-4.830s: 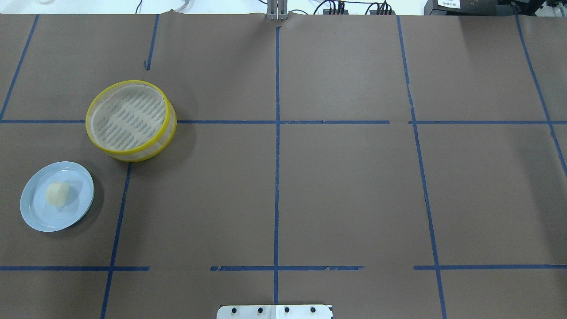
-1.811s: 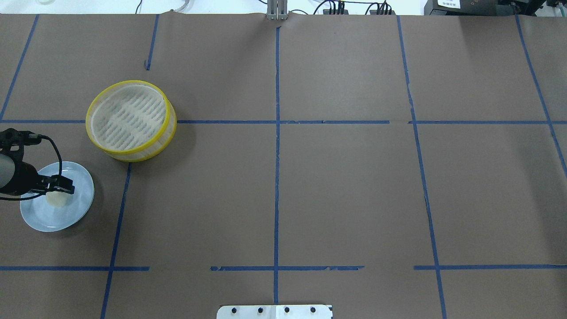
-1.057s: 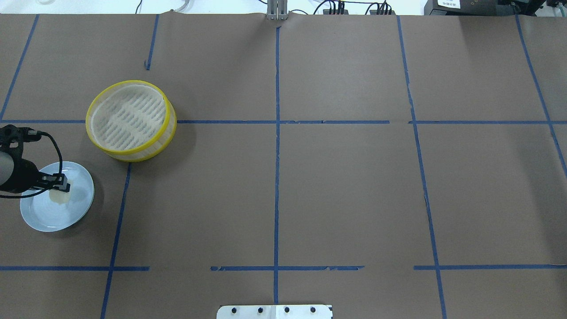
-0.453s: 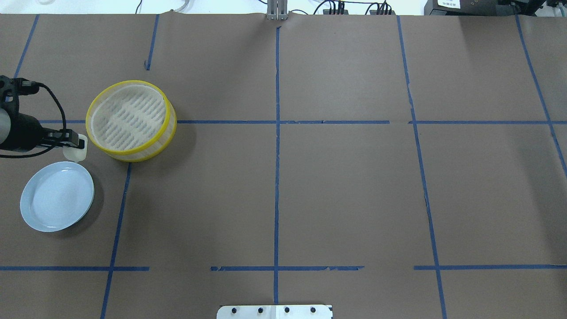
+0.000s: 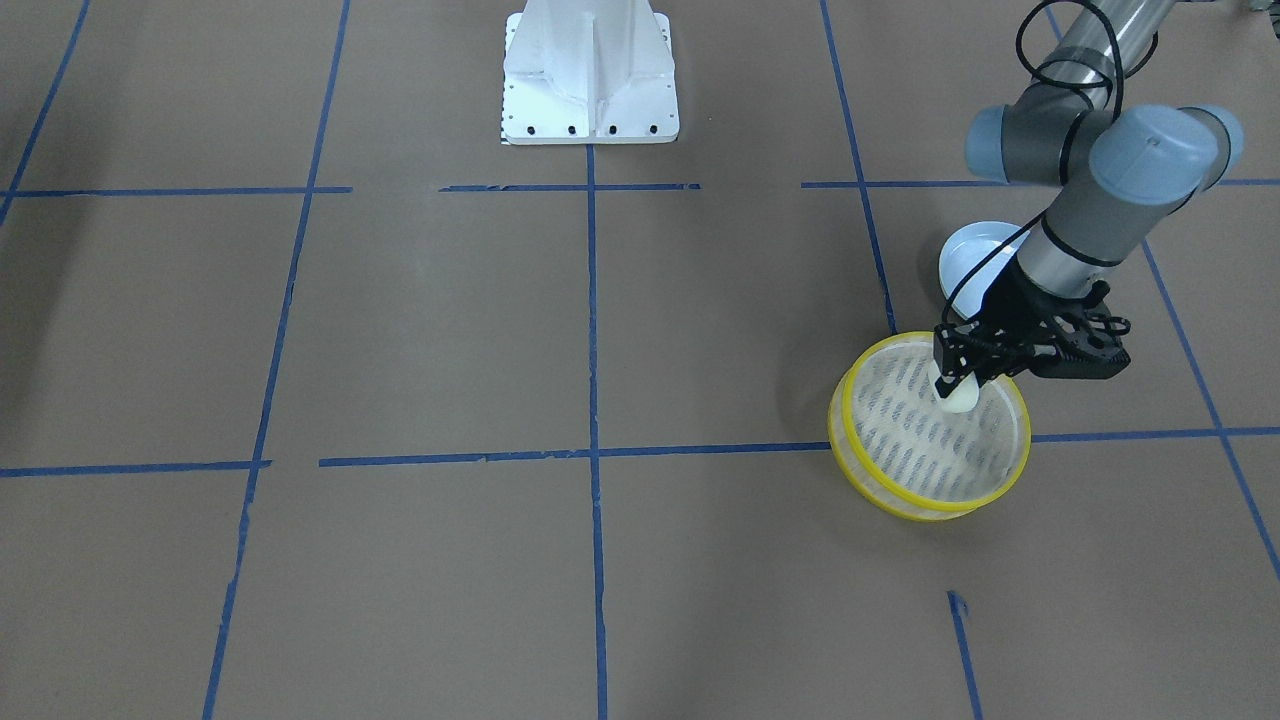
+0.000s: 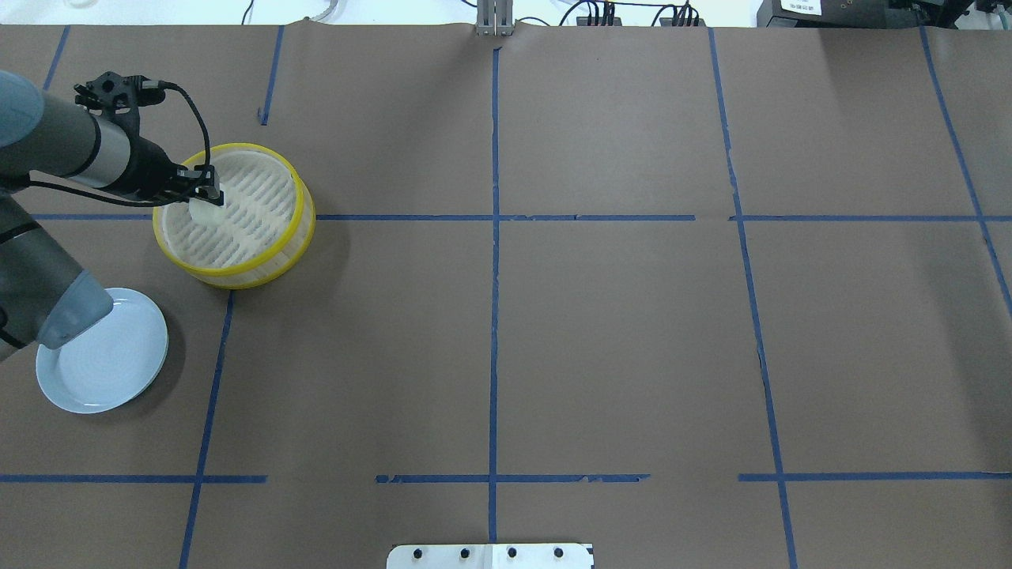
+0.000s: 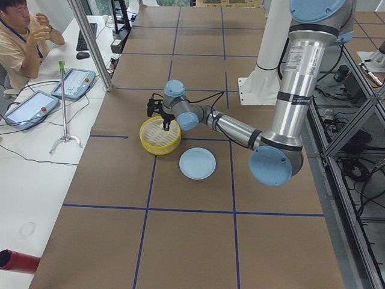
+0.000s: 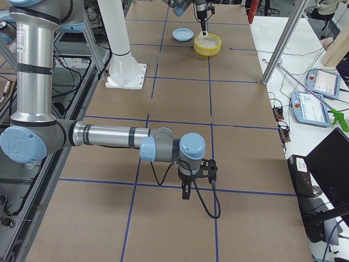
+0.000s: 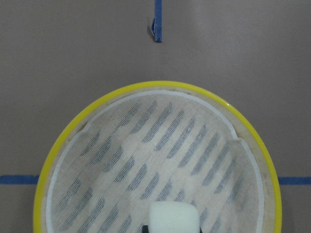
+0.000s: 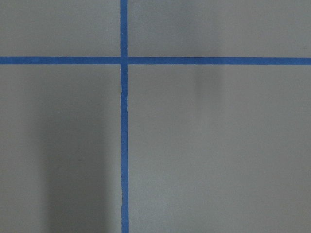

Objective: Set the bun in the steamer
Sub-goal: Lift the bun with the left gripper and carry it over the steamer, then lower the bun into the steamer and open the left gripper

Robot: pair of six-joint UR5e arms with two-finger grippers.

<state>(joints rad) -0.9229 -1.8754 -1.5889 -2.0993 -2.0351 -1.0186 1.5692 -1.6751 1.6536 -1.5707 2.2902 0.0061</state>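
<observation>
The bun (image 6: 203, 212) is a small cream-white lump held in my left gripper (image 6: 207, 198), which is shut on it. The gripper holds the bun over the left part of the steamer (image 6: 237, 273), a round basket with yellow rims and a slotted pale floor. In the front-facing view the bun (image 5: 958, 399) hangs from the gripper (image 5: 955, 388) inside the steamer's rim (image 5: 935, 505). The left wrist view shows the bun (image 9: 173, 218) low over the steamer's floor (image 9: 146, 160). My right gripper (image 8: 185, 192) shows only in the exterior right view; I cannot tell whether it is open or shut.
An empty pale-blue plate (image 6: 103, 371) lies on the brown table, nearer to the robot than the steamer. The robot's white base (image 5: 590, 80) stands at the table's middle edge. An operator (image 7: 21, 42) sits at a side desk with tablets.
The left gripper closed on the bun on the plate, lifted it, and carried it away from the robot to above the steamer. The plate is now empty.
</observation>
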